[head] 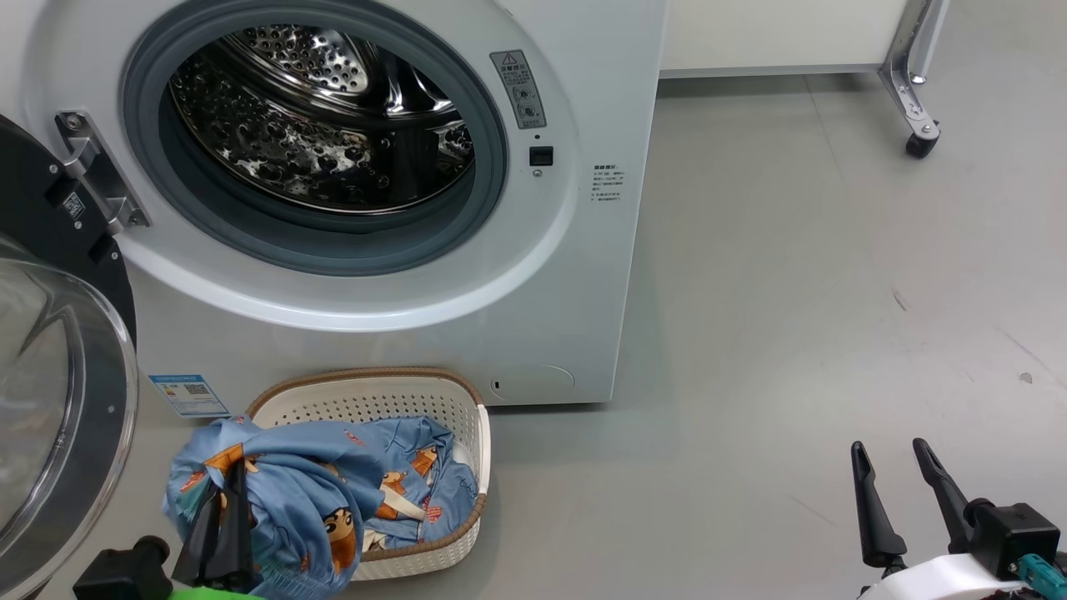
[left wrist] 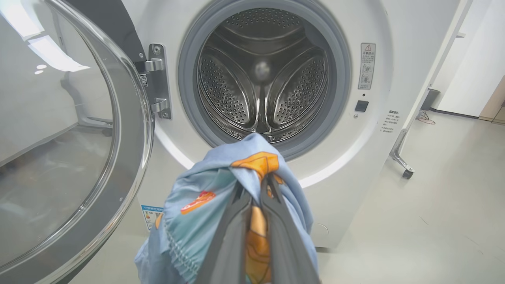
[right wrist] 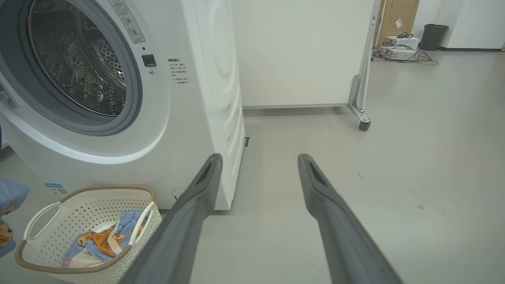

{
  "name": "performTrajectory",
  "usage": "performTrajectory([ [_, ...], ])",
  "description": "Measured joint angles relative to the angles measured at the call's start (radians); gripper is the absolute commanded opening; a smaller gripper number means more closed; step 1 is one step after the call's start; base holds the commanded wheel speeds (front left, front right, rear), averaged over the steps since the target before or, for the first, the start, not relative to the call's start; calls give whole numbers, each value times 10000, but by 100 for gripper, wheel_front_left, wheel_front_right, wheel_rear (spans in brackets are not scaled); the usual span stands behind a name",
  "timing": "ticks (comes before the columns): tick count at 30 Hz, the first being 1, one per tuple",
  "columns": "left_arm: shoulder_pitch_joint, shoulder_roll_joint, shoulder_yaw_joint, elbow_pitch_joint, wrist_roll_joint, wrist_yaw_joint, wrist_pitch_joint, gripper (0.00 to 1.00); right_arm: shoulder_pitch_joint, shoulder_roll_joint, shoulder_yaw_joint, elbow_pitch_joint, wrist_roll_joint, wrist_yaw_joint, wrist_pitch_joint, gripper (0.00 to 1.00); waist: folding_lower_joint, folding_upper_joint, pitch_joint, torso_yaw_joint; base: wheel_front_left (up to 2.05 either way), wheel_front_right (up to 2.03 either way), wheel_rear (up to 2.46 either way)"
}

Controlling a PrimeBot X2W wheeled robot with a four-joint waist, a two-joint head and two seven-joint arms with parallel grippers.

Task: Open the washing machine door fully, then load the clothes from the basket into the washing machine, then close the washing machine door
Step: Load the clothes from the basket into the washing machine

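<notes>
The left end effector (left wrist: pixel 255 187) is closed on the clothes (left wrist: pixel 205 189): its two dark fingers pinch a bunched fold of blue bear-print fabric near the top, so the rest hangs down and the garment's long axis runs roughly vertical. The grip is high on the bundle, probably so that the cloth clears the basket (head: pixel 375 400) rim as it comes up. In the right wrist view this piece hangs to the left of the basket, apart from it, while more blue and cream cloth lies in the basket's bottom.

The basket stands on the floor (head: pixel 792 333), just in front of the washing machine (head: pixel 583 250) and below its opening, which keeps the lift short. In the left wrist view the fingers point up towards the drum (left wrist: pixel 260 86), which looks empty.

The washing machine door (head: pixel 50 400) is swung out on its hinge (head: pixel 96 171) at the left edge of the opening, its glass bowl bulging towards the right and leaving the mouth clear.

The right end effector (head: pixel 888 450) hovers over bare floor, well to the right, its fingers spread apart and holding nothing, out of the left arm's way.
</notes>
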State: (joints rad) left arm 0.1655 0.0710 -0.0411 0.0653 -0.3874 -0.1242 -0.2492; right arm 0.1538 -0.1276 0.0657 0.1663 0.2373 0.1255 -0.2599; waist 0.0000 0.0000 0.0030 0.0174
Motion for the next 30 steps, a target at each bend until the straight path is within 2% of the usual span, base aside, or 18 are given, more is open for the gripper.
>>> performTrajectory([
  [17,83,25,19,-171,104,17,0,0,-78,207,378,-190,0,0,0,100,0,0,497,-531,0,0,0],
  [30,-557,305,188,-59,280,153,201,0,-551,506,654,-299,-36,0,0,100,0,0,1096,-1439,0,0,0],
])
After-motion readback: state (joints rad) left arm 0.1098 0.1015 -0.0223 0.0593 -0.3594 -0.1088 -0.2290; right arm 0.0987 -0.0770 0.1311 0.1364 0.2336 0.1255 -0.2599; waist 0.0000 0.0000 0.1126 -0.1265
